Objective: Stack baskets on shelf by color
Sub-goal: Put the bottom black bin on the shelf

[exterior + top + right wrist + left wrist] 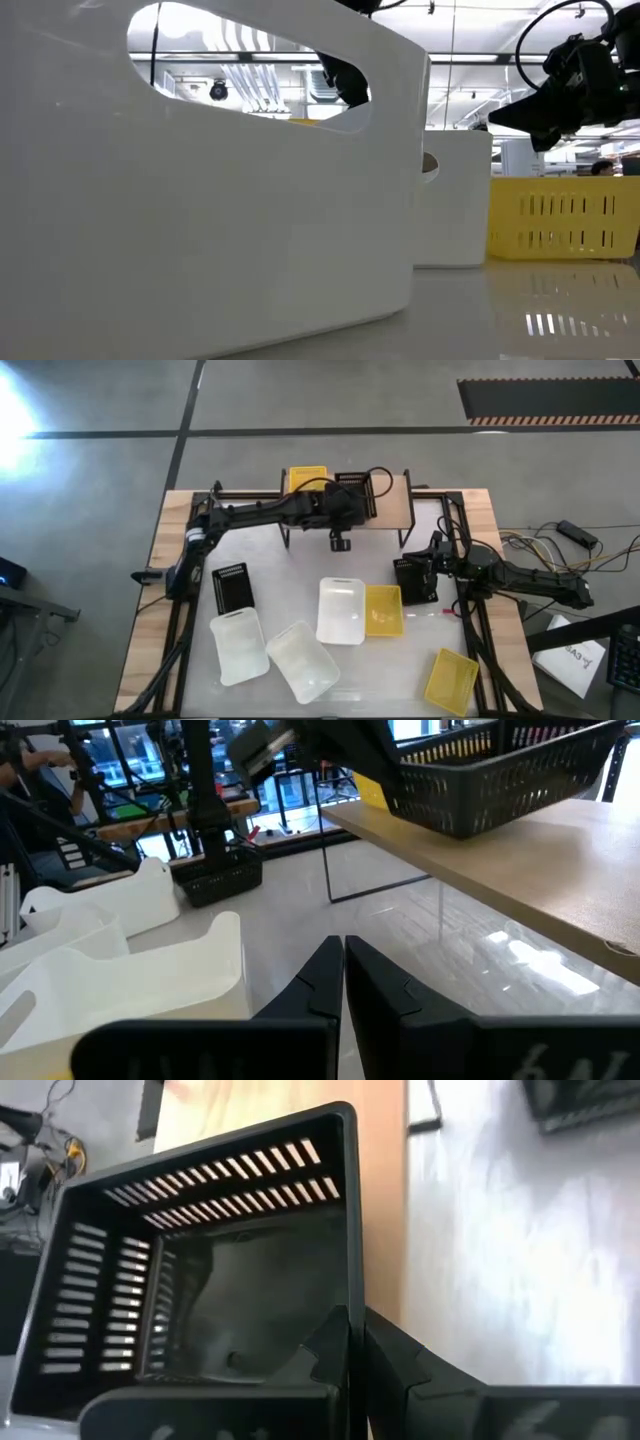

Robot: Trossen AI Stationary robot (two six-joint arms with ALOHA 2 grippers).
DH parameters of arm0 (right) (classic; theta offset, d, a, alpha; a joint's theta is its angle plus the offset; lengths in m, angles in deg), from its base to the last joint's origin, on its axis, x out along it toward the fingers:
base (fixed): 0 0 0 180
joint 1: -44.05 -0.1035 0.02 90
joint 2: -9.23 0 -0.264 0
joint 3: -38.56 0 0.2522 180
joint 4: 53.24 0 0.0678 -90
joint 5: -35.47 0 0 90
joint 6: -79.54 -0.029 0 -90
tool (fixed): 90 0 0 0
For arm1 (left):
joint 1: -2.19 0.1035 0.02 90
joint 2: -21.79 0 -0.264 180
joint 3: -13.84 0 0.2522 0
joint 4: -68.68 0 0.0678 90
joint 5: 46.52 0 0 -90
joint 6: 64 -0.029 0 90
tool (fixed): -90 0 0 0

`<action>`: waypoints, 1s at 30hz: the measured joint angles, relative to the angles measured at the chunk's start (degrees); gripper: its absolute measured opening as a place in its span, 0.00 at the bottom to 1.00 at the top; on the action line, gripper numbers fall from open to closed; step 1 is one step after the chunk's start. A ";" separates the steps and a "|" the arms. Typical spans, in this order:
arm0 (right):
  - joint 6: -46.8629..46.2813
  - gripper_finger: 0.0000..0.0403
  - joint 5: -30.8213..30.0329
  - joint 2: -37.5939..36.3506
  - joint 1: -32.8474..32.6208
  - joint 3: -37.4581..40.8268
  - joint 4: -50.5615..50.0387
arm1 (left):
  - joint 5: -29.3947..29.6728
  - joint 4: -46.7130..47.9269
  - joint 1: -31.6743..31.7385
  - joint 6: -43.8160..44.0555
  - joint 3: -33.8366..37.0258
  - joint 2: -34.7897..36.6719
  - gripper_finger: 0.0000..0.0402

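Observation:
My left gripper [347, 502] reaches over the shelf [395, 505], a low rack with a light wooden top, and is shut on a black slotted basket [357, 492]. A yellow basket [306, 480] sits on the shelf's far left part. My right gripper [430, 557] is shut and hovers by the table's right side, next to another black basket [413, 581] that rests on the table. It touches nothing in the right wrist view [343, 955]. That view shows the held basket [490, 770] tilted above the shelf top [500, 870]. My left gripper [355, 1320] pinches the black basket's side wall [350, 1260] near a corner. One finger [315, 1355] is inside the basket and the other [405, 1365] is outside. The basket is tilted over the wooden shelf top [385, 1200]. Whether its underside touches the shelf, I cannot tell.
On the table lie a third black basket [232, 588], three white baskets [238, 646] [301, 660] [340, 610] and two yellow ones [384, 610] [450, 681]. In the low view a white basket [200, 200] fills the foreground. Cables lie beyond the table's right edge.

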 joint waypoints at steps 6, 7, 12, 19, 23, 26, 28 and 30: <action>0.00 0.02 0.00 0.00 0.01 0.00 0.00 | 1.65 1.64 0.44 -1.28 0.35 0.00 0.00; 0.00 0.02 0.00 -0.02 -0.01 0.00 0.00 | 1.85 1.64 0.59 -1.30 0.42 -0.01 0.00; 0.01 0.02 0.00 -0.01 -0.01 0.00 0.00 | 4.52 1.86 1.46 -1.39 0.51 -0.01 0.05; 0.00 0.02 0.00 -0.02 -0.01 0.00 0.00 | 4.88 1.86 2.42 -1.39 0.53 0.01 0.22; 0.00 0.02 0.00 -0.02 0.00 0.00 0.00 | 7.35 1.84 2.42 -1.39 0.53 0.13 0.28; 0.00 0.02 0.00 -0.02 0.00 0.00 0.00 | 10.35 1.88 2.42 -1.39 0.56 0.70 0.30; 0.00 0.02 0.00 -0.02 0.01 0.00 0.00 | 11.33 1.86 2.44 -1.37 0.56 1.30 0.30; 0.00 0.02 0.00 -0.02 0.01 0.00 0.00 | 11.66 1.90 2.47 -1.12 0.56 2.08 0.30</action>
